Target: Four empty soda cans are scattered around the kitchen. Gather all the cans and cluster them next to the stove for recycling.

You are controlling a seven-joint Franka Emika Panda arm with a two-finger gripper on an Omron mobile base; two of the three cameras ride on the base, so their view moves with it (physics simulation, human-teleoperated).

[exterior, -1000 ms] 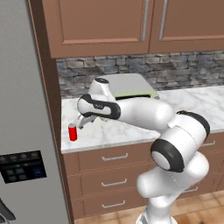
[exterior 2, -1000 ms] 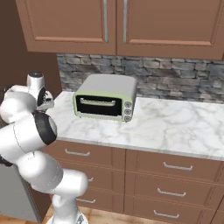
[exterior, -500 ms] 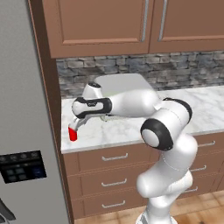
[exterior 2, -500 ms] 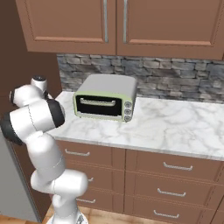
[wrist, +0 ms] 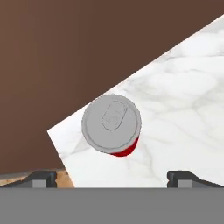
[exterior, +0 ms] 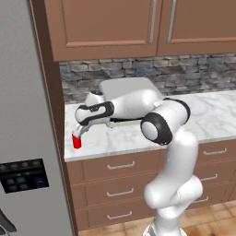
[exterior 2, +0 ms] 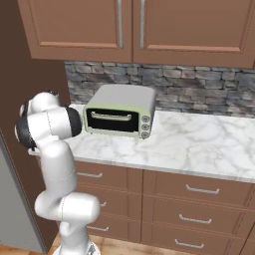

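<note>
— looking down past the hand [wrist: 112,177], where does the small red soda can with the silver top [wrist: 112,124] sit?

— below it, just ahead of the fingertips [wrist: 42,177] and roughly centred between them. it stands upright on the white-grey marble tabletop [wrist: 183,109], near that slab's corner beside the brown wooden side panel [wrist: 65,52]. from the left base camera the same can [exterior: 76,142] shows right under the hand [exterior: 79,132], at the tabletop's front left end.

— and its long axis?

— vertical, running along the hand's line of approach, so what faces the hand is the round lid.

— is the hand holding anything?

— no. its fingers are spread as wide as they go, one on either side of the can's line, both apart from it and above it.

— so what does the coming move turn on?

— my guess: a sideways shift over the can, then a plain drop along that axis until the fingers flank the can's wall. the tabletop edge is close, so a sideways nudge could tip it off.
</note>
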